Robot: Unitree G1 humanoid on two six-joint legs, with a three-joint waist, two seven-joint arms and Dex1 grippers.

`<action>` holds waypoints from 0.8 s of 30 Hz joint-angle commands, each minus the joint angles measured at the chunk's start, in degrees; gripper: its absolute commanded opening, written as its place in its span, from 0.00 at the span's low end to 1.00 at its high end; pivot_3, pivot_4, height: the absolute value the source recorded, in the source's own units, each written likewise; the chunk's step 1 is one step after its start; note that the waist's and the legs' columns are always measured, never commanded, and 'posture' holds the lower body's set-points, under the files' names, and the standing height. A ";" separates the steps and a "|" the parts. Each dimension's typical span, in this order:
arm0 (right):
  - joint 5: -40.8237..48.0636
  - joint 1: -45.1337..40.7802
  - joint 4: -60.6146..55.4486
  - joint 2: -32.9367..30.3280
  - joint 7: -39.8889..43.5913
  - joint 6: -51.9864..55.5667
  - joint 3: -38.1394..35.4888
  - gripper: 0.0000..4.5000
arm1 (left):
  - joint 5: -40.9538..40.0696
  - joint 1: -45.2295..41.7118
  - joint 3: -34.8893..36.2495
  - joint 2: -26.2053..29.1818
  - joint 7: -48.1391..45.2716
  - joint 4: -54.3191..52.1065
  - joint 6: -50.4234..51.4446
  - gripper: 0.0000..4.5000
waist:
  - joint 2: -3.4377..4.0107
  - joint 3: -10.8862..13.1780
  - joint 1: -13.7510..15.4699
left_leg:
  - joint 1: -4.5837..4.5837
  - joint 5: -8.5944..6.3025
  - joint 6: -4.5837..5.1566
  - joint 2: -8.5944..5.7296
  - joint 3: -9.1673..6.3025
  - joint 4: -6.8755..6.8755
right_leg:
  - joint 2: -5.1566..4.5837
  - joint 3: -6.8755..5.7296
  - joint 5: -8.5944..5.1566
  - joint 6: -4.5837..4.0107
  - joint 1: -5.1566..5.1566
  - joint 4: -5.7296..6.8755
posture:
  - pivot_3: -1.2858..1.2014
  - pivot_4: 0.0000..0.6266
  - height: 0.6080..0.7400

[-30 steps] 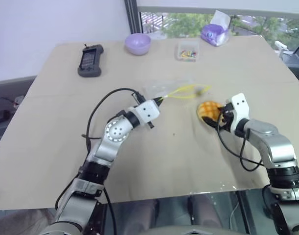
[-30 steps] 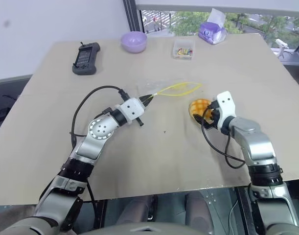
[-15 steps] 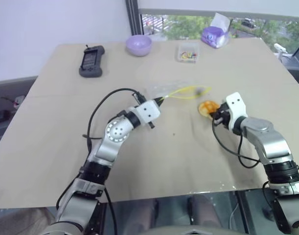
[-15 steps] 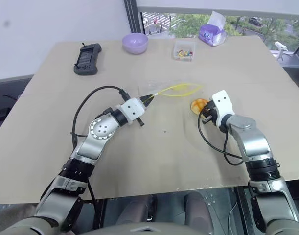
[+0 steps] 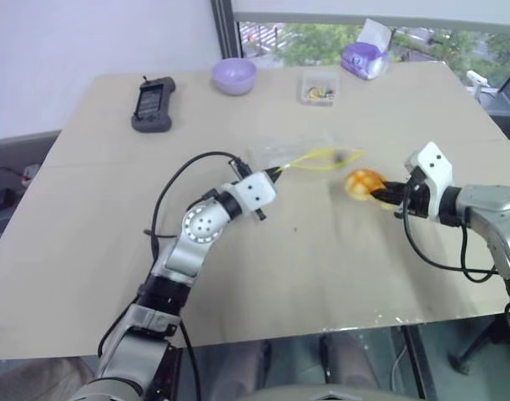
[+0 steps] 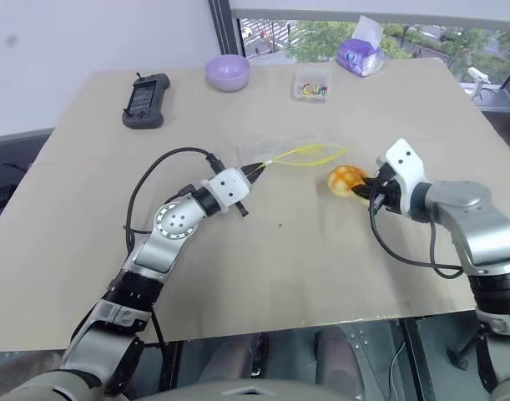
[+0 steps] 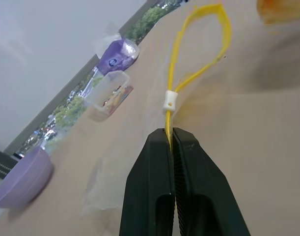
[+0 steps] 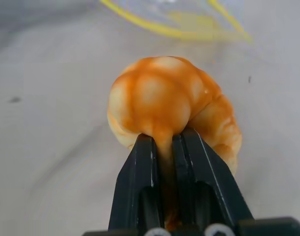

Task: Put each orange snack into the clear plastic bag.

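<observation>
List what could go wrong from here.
1. The right gripper pinches only the bun's edge, squashing it; it could tear or slip out.
2. The left gripper holds just the bag's yellow strip; the mouth looks narrow, so the bun may catch on it.

You see a golden-orange bun (image 8: pixel 172 103) with paler glossy patches, between black fingers (image 8: pixel 140 191). The bag (image 5: pixel 292 152) is clear with a yellow strip (image 7: pixel 199 44). The bench (image 5: pixel 263 276) is plain beige; the bowl (image 5: pixel 234 75) is lilac, the box (image 5: pixel 320 88) clear with colourful bits.
</observation>
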 commanded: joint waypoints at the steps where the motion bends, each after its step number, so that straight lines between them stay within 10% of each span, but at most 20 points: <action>1: 1.25 -5.00 -3.45 -0.99 1.11 1.07 -0.19 0.00 | 0.03 -0.47 -0.32 -0.23 -0.26 -1.70 -0.90 0.00 | 0.00 0.00 0.01 | 0.00 0.00 0.00 0.00 0.01 0.00 | -0.01 0.00 0.00 0.00 0.00 0.00 | 0.52 0.24 1.00; 24: -5.60 -16.45 12.45 10.64 -7.08 1.56 5.44 0.00 | -2.75 0.85 -4.08 -4.32 -5.77 -5.97 -2.18 0.00 | -0.01 0.01 1.25 | -0.09 0.02 -0.04 -0.02 -0.02 -0.01 | -0.04 -0.02 0.00 0.00 -0.04 -0.12 | 0.52 0.24 1.00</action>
